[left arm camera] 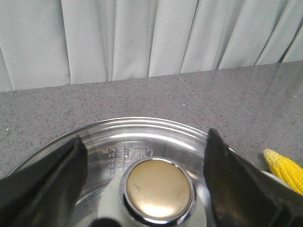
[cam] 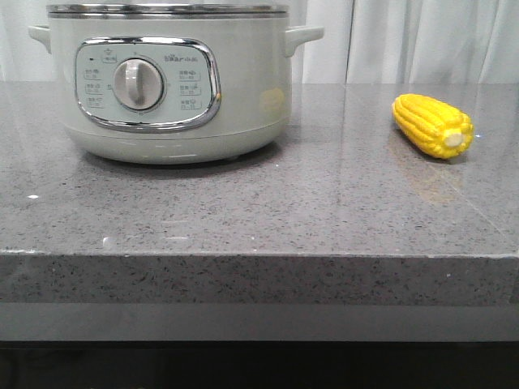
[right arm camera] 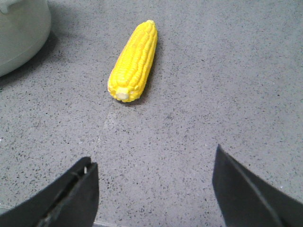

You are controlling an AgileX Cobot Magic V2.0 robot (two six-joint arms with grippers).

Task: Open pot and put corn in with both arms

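The pale grey-green pot (cam: 166,77) stands at the left of the counter, dial facing me, with its lid on. In the left wrist view my left gripper (left arm camera: 145,137) is open above the glass lid (left arm camera: 142,130), its fingers on either side of the chrome-ringed lid knob (left arm camera: 158,189) and not touching it. The yellow corn (cam: 432,125) lies on the counter at the right, stub end toward me. It also shows in the left wrist view (left arm camera: 286,170). My right gripper (right arm camera: 154,156) is open and empty, short of the corn (right arm camera: 132,61). Neither gripper shows in the front view.
The speckled grey counter (cam: 308,203) has a front edge close to the camera. White curtains (left arm camera: 142,38) hang behind it. The pot's side (right arm camera: 19,33) shows at the edge of the right wrist view.
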